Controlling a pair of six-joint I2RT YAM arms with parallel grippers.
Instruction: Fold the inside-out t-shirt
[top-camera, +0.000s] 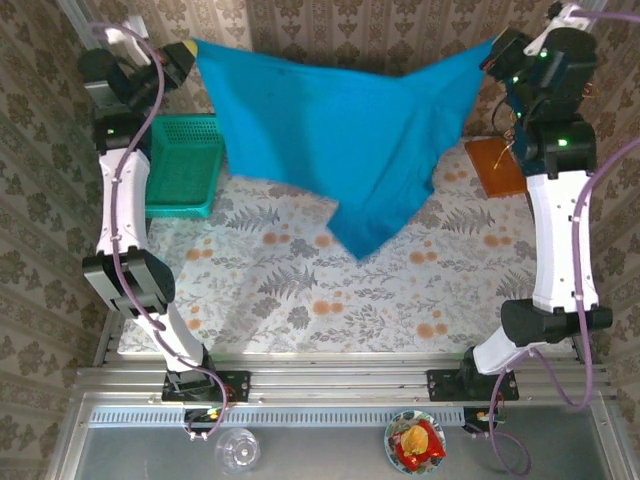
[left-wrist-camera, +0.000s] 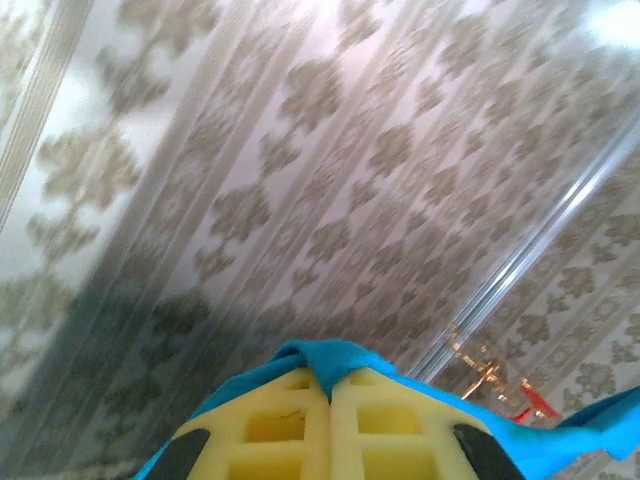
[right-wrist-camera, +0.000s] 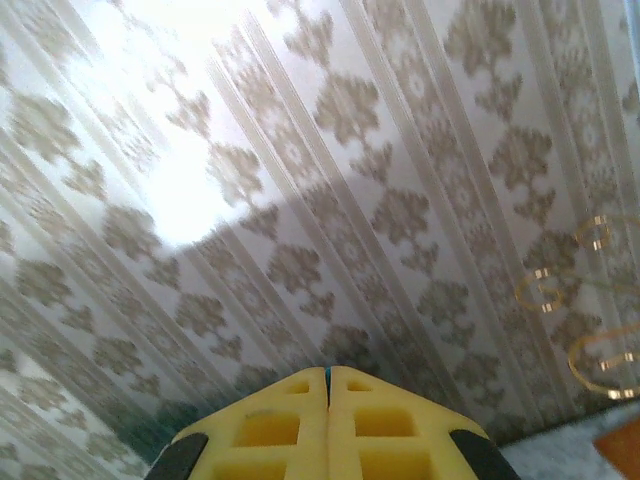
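Left gripper (top-camera: 187, 57), right gripper (top-camera: 493, 56): pinched fully closed on opposite edges of the t-shirt (top-camera: 340, 140), spread high across the far side, tip dangling over the table (top-camera: 300, 290). Soft, light, limp, probably slip-prone. Grip hems or corners; keep taut.

Both of my arms are raised high and reach toward the far side: the left arm (top-camera: 125, 200) rises along the left edge, the right arm (top-camera: 560, 230) along the right. My left gripper (top-camera: 186, 55) points inward, its yellow fingers (left-wrist-camera: 270, 420) pressed together on a pinch of the t-shirt (top-camera: 340, 140) (cloth pokes out past the tips). My right gripper (top-camera: 492, 58) faces it from the other side, pads closed flush with a thin sliver of the same cloth between them.
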